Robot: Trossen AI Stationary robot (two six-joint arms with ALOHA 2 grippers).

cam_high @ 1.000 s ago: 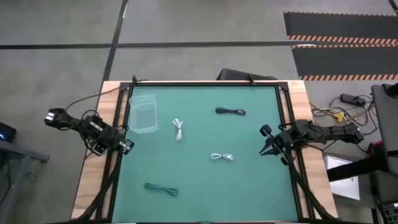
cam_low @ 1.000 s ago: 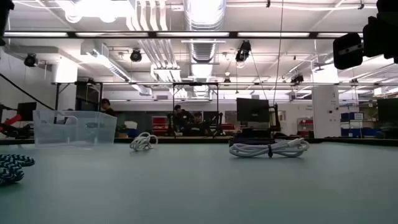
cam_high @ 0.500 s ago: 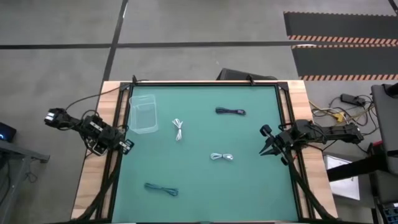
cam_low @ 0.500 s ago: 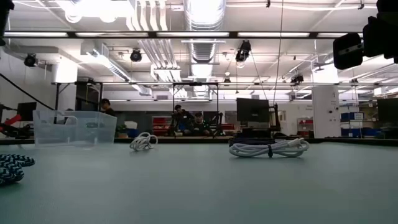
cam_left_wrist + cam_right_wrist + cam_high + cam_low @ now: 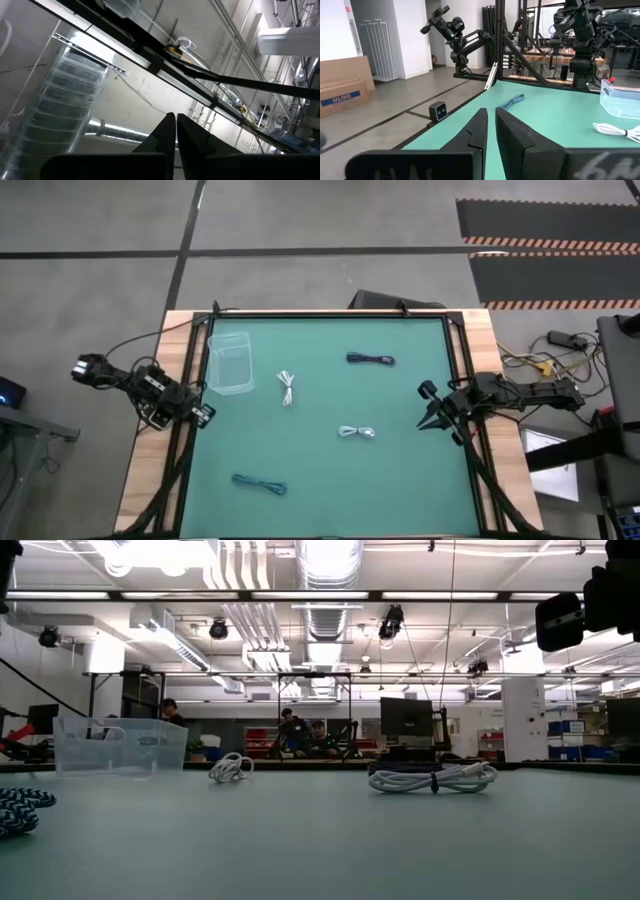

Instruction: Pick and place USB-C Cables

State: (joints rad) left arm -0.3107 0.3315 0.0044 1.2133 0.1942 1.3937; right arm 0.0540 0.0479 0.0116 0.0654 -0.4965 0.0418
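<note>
no change since earlier | left hand [image 5: 203,414] together | right hand [image 5: 428,408] together | cables untouched

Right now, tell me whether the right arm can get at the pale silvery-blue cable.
Probably yes. The right gripper waits at the mat's right edge, and the pale silvery-blue cable lies loose on open green mat with nothing between them. The black cable sits well apart.

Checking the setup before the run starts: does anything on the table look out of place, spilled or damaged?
Nothing stands out. The white cable, black cable, silvery-blue cable and teal cable lie apart on the green mat, each bundled. The clear bin sits upright. The left gripper and right gripper wait at the edges.
</note>
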